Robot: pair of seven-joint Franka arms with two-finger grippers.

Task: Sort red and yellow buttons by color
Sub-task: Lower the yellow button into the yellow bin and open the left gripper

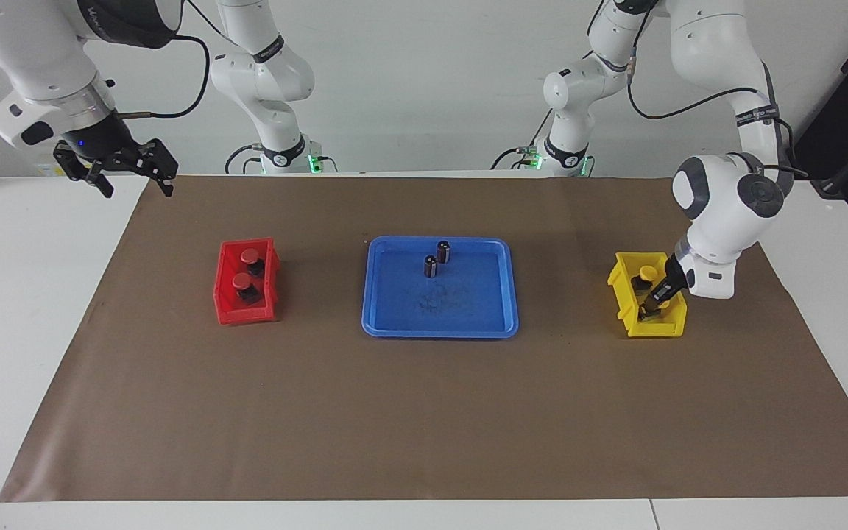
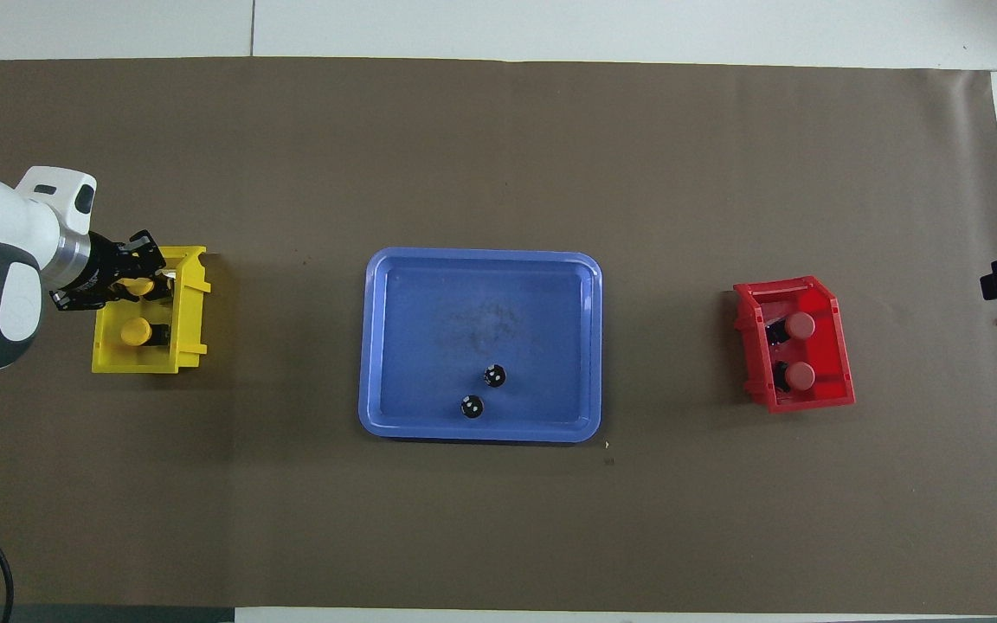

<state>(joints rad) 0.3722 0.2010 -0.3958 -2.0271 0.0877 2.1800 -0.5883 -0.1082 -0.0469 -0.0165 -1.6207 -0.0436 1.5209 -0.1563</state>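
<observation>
In the yellow bin (image 1: 648,303), at the tray's (image 1: 440,324) three o'clock, the left claw (image 1: 645,312) pinches a yellow button (image 2: 142,286); next it must let go. Right claw (image 1: 118,171) waits, spread.

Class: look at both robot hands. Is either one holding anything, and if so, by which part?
The left hand, shut inside the yellow bin, is on a yellow button; the part gripped is hidden. The right hand waits open, holding nothing.

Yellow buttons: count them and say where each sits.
2, both in the yellow bin: one yellow button nearer the robots, the other yellow button farther, under the left gripper.
</observation>
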